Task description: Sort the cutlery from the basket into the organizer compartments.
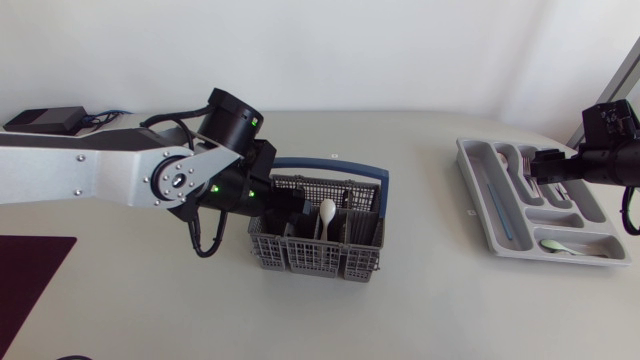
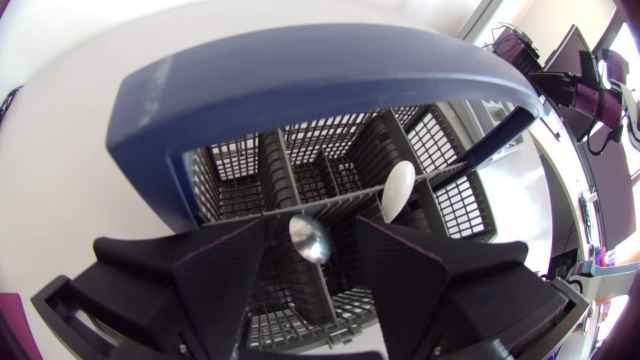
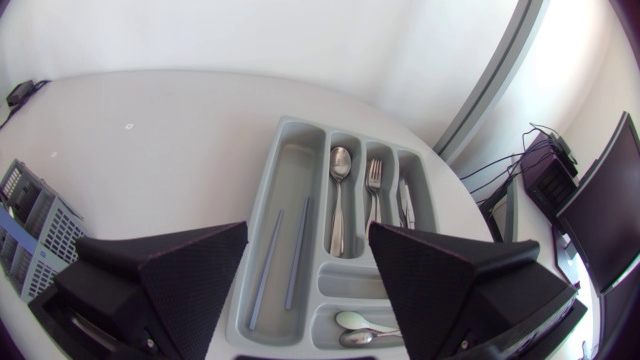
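Note:
A grey cutlery basket [image 1: 312, 258] with a blue handle [image 2: 300, 90] stands mid-table. My left gripper [image 1: 290, 206] hangs at its front-left part. In the left wrist view that gripper [image 2: 312, 232] is open, and a metal spoon [image 2: 310, 240] stands upright between its fingers without clear contact. A white spoon [image 1: 326, 212] [image 2: 397, 188] stands one compartment further right. The grey organizer [image 1: 470, 160] [image 3: 275, 150] lies at the right, with my right gripper [image 1: 548, 166] [image 3: 308, 235] open and empty above it.
The organizer holds two blue-grey chopsticks [image 3: 285, 255] in its long slot. Beside them lie a metal spoon [image 3: 340, 190], a fork [image 3: 375, 195] and knives [image 3: 405, 200]. Small spoons [image 3: 360, 325] fill the cross compartment. A dark red mat [image 1: 30, 265] lies at the front left.

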Motion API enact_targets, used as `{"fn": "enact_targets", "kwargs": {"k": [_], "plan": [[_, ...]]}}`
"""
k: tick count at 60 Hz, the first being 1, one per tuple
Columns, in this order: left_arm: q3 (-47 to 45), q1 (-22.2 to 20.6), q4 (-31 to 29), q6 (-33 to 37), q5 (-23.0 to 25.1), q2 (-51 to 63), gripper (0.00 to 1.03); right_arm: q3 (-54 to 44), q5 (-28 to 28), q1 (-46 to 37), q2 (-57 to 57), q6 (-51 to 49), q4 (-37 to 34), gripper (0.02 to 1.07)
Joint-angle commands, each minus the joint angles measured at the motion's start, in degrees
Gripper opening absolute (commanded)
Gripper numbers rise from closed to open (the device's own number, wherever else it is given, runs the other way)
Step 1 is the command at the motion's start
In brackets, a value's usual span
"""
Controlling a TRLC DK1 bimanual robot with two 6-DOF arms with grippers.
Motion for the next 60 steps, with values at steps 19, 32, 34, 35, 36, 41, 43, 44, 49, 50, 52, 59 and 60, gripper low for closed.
{"fn": "enact_targets", "kwargs": {"k": [19,32,34,35,36,41,43,44,49,50,52,59,60], "plan": [[-2.23,-1.35,5.12,-2.35,0.25,2.64,0.33,-2.56,1.02,0.90,-1.50,0.97,1.20,0.89],[-3.99,-1.26,6.96,-2.17,0.25,2.38,0.23,-2.65,1.19,1.34,-1.59,0.88,1.29,0.89],[-4.34,-1.18,7.49,-2.17,0.25,2.38,0.21,-2.65,1.19,1.34,-1.59,0.88,1.29,0.89],[-4.61,-1.09,7.84,-2.17,0.25,2.29,0.20,-2.74,1.19,1.34,-1.59,0.88,1.38,0.89],[-4.78,-0.91,8.11,-2.08,0.25,2.20,0.19,-2.74,1.28,1.34,-1.50,0.79,1.29,0.89],[-5.84,-0.91,9.07,-2.00,0.25,1.32,0.13,-3.00,1.19,1.43,-1.50,0.71,1.29,0.89],[-6.19,-1.00,9.60,-1.91,0.25,0.88,0.11,-3.18,1.28,1.61,-1.50,0.71,1.38,0.89],[-6.54,-1.09,10.04,-1.91,0.25,0.53,0.10,-3.26,1.28,1.70,-1.59,0.71,1.38,0.89],[-7.16,-1.18,10.74,-1.82,0.25,-0.52,0.10,-3.70,1.63,1.96,-1.50,0.71,1.99,0.89],[-7.33,-1.18,10.83,-1.73,0.25,-0.87,0.10,-3.79,1.63,1.96,-1.59,0.71,2.08,0.89],[-7.51,-1.26,10.83,-1.65,0.25,-1.31,0.10,-3.79,1.63,2.05,-1.67,0.71,2.17,0.89],[-8.56,-1.61,11.62,-1.21,0.25,-2.72,0.10,-3.88,1.72,2.05,-1.67,0.71,2.17,0.89],[-8.91,-1.70,11.80,-0.94,0.25,-3.25,0.10,-3.97,1.72,2.05,-1.67,0.71,2.17,0.89]]}}
